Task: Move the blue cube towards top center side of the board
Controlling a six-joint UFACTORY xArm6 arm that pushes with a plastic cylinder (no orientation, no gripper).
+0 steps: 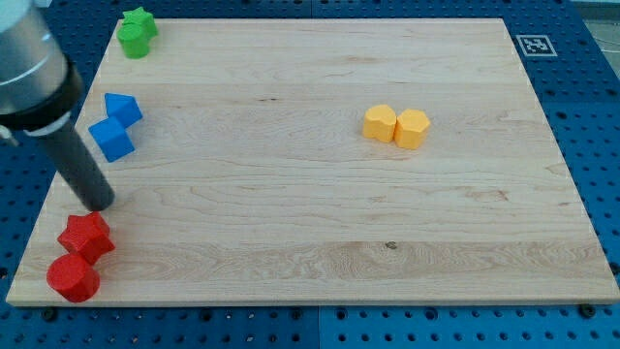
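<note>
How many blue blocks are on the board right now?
2, both near the view's left edge, touching: one blue block above, the blue cube just below it. My tip sits below them, above the red blocks. None looks hidden.

Two green blocks sit touching at the board's top-left corner, a green star-like block point(141, 21) just above a rounder green block point(133, 42). Two yellow blocks stand side by side and touching, right of the board's centre and well clear of every edge: a yellow block point(380, 123) on the left and a yellow hexagonal block point(412, 128) on the right. At the bottom-left corner a red star-like block point(86, 236) touches a red cylinder point(73, 278) below it, and a black-and-white marker tag point(534, 45) lies at the board's point(320, 213) top-right corner.
</note>
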